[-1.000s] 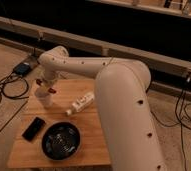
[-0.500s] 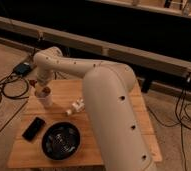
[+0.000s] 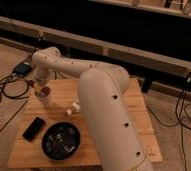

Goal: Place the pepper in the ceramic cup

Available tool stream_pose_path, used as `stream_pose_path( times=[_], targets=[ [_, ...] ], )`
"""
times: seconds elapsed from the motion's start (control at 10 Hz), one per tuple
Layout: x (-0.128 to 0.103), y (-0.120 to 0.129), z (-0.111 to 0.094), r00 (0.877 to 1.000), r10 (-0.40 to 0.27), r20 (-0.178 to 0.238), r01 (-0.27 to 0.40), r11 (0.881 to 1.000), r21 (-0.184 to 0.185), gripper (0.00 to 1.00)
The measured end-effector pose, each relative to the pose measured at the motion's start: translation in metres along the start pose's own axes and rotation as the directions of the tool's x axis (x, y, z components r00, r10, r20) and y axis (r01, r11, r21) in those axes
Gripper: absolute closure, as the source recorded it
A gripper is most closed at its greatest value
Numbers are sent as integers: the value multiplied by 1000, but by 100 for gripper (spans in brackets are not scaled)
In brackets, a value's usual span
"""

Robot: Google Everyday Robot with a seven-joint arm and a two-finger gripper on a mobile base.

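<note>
The ceramic cup (image 3: 45,98) is small and whitish and stands upright at the left back part of the wooden table (image 3: 139,125). A small reddish piece, the pepper (image 3: 45,90), shows at the cup's mouth. My gripper (image 3: 39,84) is at the end of the white arm, right above and against the cup's rim on its left side. The gripper partly hides the pepper, so I cannot tell whether it is held or lies in the cup.
A wide black bowl (image 3: 61,141) sits at the front of the table. A flat black device (image 3: 33,128) lies left of it. A white bottle (image 3: 73,108) lies partly behind my arm. Cables and a blue box (image 3: 22,68) lie on the floor at left.
My arm has swung further across the table and now covers more of the bottle. The gripper stays at the cup, slightly lower over its mouth.
</note>
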Motion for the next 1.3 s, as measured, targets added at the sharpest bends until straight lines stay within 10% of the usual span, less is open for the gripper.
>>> stream_pose_path(
  times=[0.7,1.3],
  targets=[
    [17,-2,-4,997,37,65,-33,997,-71,23],
    [14,10,-3,996,10,86,0,994,-108,20]
  ],
)
